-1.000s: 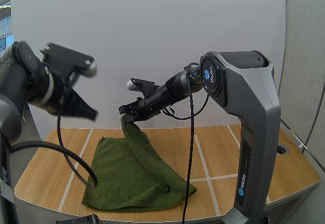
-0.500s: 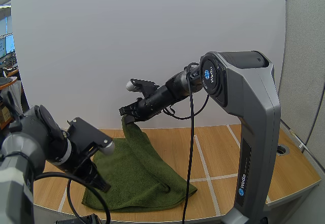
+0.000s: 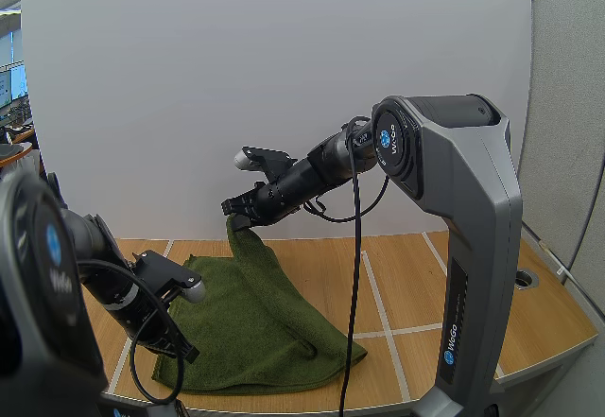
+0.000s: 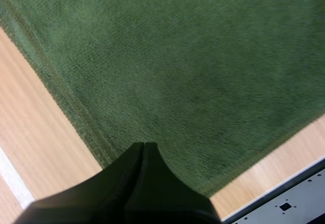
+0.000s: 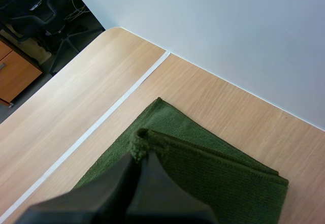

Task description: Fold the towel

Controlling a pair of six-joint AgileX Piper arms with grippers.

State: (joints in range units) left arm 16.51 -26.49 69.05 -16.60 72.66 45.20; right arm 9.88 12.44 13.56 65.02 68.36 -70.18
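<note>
The towel (image 3: 255, 322) was spread on the left half of the table (image 3: 416, 275). Its 12 o'clock corner was pinched and held lifted by the right gripper (image 3: 238, 211), which had not been moved in the last second. In that time the left gripper (image 3: 181, 346) had been swung down from high above the table to the towel's 8 o'clock corner, where its fingers were seen pressed together on nothing, just over the edge. It was judged that this near corner was to be taken next for a two-armed fold, for which the fingers would first have to be opened.
</note>
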